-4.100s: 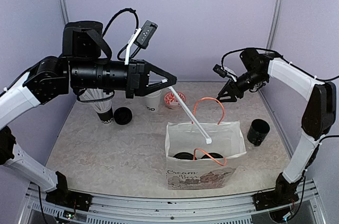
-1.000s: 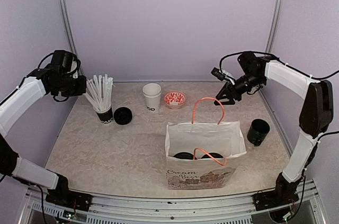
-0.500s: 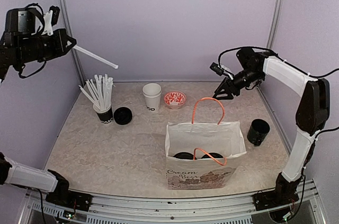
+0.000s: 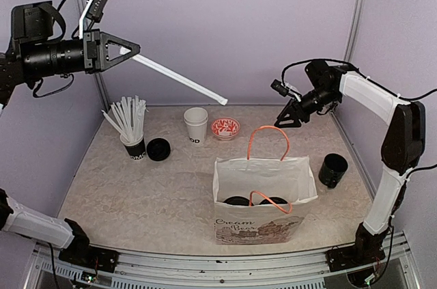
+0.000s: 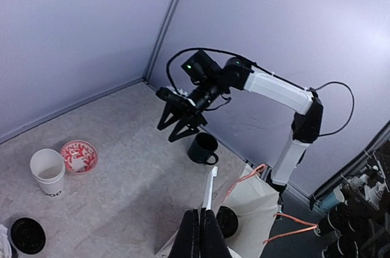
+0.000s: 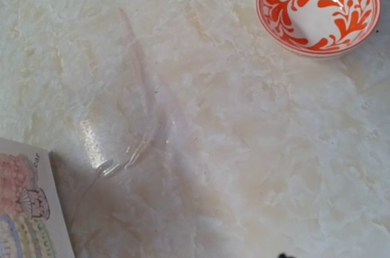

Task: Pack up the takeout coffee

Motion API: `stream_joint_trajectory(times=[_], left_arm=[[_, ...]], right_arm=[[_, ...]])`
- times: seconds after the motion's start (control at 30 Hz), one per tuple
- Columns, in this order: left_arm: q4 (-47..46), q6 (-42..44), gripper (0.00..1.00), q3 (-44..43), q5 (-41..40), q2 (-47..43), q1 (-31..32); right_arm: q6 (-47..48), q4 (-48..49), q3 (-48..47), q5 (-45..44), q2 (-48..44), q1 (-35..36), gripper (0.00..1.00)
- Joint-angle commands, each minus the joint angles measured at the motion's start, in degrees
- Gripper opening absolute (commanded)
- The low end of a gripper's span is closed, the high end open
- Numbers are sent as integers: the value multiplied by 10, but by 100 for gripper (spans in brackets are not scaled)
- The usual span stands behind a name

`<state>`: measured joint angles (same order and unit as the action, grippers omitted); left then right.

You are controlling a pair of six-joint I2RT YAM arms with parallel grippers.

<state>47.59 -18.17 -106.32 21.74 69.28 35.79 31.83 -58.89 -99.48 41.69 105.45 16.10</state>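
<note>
left fingers [image 4: 132, 47] clenched on white straw [image 4: 179, 78], upper left, held high to clear bag [image 4: 235, 173] rim; right fingers [image 5: 164, 118] released, empty; lidded cups [image 4: 237, 201] already bagged.

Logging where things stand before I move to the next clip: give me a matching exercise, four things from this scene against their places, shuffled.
Things:
1. white straw
2. lidded cups
3. black mug
4. red-patterned bowl

Places:
A. on the table, right of the paper bag in the top view
B. on the table beside the open white cup
C. clamped in the shut left gripper, up in the air
D. inside the paper bag

Pairs: 1-C, 2-D, 3-A, 4-B
</note>
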Motion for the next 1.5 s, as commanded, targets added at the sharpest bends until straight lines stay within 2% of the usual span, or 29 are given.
stream_joint_trajectory(times=[0.0,0.33,0.5,0.67,0.8,1.0,1.2,1.47], left_arm=[[-26,1,0,9,62,18,52],[-14,15,0,10,77,60,142],[-84,1,0,44,89,94,177],[-177,-13,0,67,74,142,217],[-202,-1,0,62,41,186,246],[-155,30,0,18,-29,262,276],[-184,33,0,6,-12,317,304],[-158,68,0,-29,-45,372,334]], right_arm=[[-5,-6,7,-3,-16,4,56],[-5,-2,20,-3,-29,4,57],[-3,1,28,-2,-32,4,57],[-2,2,31,-1,-33,4,56],[0,1,34,-3,-35,4,56],[3,4,45,-4,-40,4,57],[4,7,48,-2,-35,4,57],[5,6,47,-1,-36,4,57]])
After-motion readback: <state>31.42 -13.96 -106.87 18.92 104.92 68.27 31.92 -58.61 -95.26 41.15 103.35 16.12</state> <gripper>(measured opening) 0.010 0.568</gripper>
